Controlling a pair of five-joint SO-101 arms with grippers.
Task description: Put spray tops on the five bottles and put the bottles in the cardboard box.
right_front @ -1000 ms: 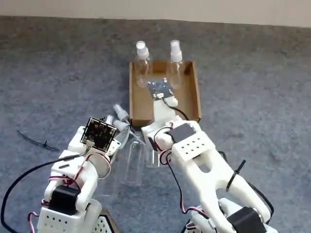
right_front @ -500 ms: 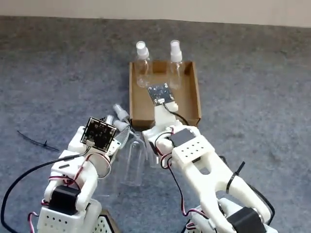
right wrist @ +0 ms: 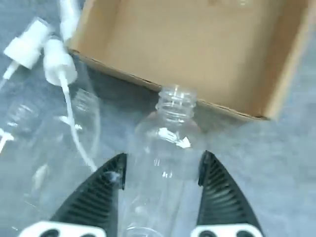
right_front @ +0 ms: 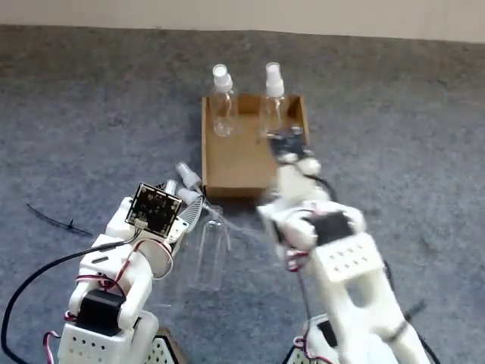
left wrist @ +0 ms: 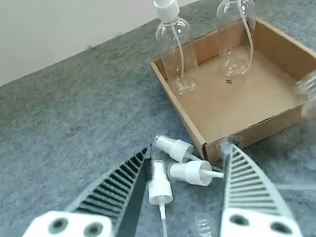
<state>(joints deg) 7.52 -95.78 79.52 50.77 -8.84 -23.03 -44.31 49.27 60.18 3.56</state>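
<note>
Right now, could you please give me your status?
Left pincer open by three loose spray tops. Right pincer shut on an uncapped bottle, neck toward the cardboard box. Two capped bottles stand inside it. Second uncapped bottle lies alongside.

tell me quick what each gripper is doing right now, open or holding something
Left gripper: open, holding nothing.
Right gripper: closed on an uncapped bottle.
</note>
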